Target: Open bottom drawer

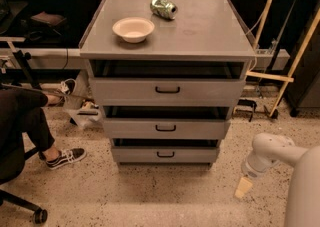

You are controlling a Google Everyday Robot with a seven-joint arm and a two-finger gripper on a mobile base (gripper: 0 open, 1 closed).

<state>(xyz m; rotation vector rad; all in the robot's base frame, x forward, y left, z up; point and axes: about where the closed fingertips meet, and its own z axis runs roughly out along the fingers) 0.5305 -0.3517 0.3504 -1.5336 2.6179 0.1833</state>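
Note:
The bottom drawer [165, 154] is the lowest and narrowest of three grey fronts in the grey cabinet [210, 31]. It has a small black bar handle [165, 154] and a dark gap shows above its front. The middle drawer [165, 128] and top drawer [167, 91] sit above it. My gripper [244, 187] hangs low near the floor at the lower right, to the right of the bottom drawer and apart from it, on my white arm [270, 153].
A cream bowl [133, 28] and a green can [164, 7] lie on the cabinet top. A seated person's leg and shoe [65, 157] are at the left, with a chair wheel [39, 216]. Wooden poles [295, 56] lean at the right.

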